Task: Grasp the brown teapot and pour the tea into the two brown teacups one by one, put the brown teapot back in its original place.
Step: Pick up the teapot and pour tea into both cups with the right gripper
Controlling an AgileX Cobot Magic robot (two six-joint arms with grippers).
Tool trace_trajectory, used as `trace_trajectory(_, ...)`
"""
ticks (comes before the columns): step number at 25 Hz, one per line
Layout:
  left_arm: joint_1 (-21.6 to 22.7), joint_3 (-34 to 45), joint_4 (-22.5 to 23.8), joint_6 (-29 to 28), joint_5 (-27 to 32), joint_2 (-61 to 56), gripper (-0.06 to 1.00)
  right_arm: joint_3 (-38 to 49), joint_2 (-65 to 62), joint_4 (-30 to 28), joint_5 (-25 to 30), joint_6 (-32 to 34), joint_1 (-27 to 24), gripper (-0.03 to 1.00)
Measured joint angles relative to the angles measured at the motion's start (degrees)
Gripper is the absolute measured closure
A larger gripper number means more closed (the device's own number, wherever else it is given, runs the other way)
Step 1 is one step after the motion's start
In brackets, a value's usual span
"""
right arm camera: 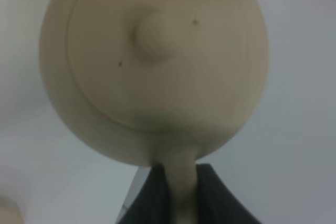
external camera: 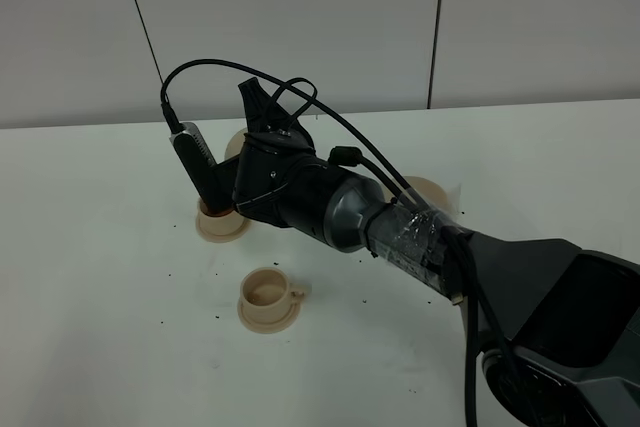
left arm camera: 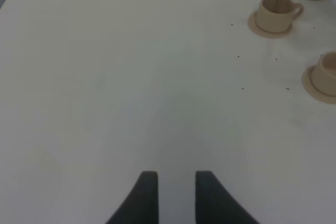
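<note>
On the high camera I have the right gripper reached across to the far cup. It carries the teapot, which is mostly hidden behind the arm. I count one pot, two cups, each on its own small saucer, and one big saucer showing behind the forearm. The near cup stands apart from the far one, close under the arm, so I think a low swing across could knock it.

On the left wrist camera, the left gripper hangs over bare table with its jaws apart, holding nothing, well away from the cups. The spout sits just above one cup's rim.

On the right wrist camera, the fingers are clenched on the pot's thin loop handle. That hold is narrow, so I judge the pot could swivel and send the stream wide. With more tilt, the knobbed lid could slip off.
</note>
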Motion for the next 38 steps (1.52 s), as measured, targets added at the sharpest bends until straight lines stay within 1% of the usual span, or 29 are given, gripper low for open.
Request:
trace_trajectory(33, 0.0, 0.0, 0.0, -0.3, 0.0, 0.0, 0.7, 0.0, -0.4, -0.1, 0.3, -0.1, 0.2, 0.88)
trace_trajectory(38, 0.0, 0.0, 0.0, -0.2, 0.0, 0.0, 0.7, 0.0, -0.4, -0.1, 1.2, -0.9, 0.2, 0.88)
